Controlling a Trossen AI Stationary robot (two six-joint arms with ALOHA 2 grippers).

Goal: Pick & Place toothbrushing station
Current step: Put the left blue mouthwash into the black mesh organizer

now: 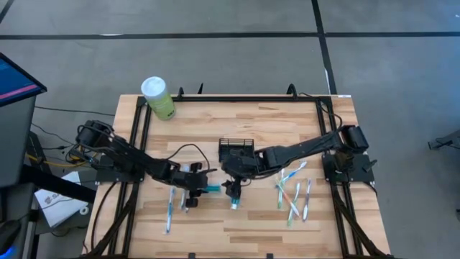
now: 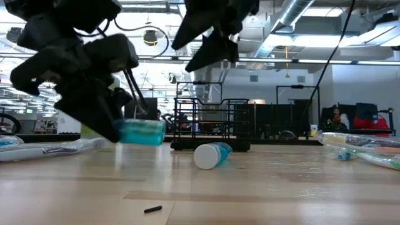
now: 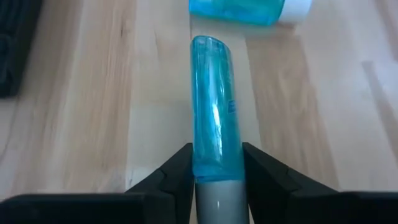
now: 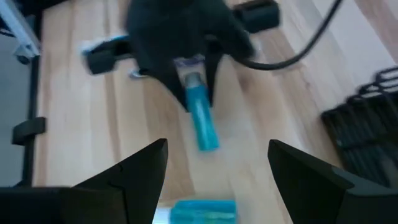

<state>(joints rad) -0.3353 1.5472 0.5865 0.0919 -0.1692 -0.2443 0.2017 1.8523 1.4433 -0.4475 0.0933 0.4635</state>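
Observation:
The toothbrushing station, a small black wire caddy (image 1: pixel 236 150) (image 2: pixel 209 125), stands on its base at the table's middle. My left gripper (image 1: pixel 197 188) (image 3: pixel 216 155) is shut on a blue see-through tube (image 1: pixel 212 188) (image 3: pixel 214 106) to the left of the middle. My right gripper (image 1: pixel 232 188) (image 4: pixel 217 155) hangs open just in front of the caddy, above a blue bottle with a white cap (image 1: pixel 234 204) (image 2: pixel 212 155) that lies on its side on the wood. The bottle lies just past the tube's free end. My left gripper pinches the blue tube between its two fingers (image 3: pixel 180 171) near the tube's grey end (image 3: pixel 217 186). The fingers slant down from the table's left, and the tube lies along them, its free end (image 3: pixel 208 46) sticking out toward the table's right. In the low view the tube (image 2: pixel 140 132) looks about level and clear of the wood.
A green canister with a white lid (image 1: pixel 158 97) stands at the far left corner. Several toothbrushes (image 1: pixel 295 194) lie at the right, and two more (image 1: pixel 170 208) lie near the left. A small black bit (image 2: pixel 153 209) lies close to the near edge.

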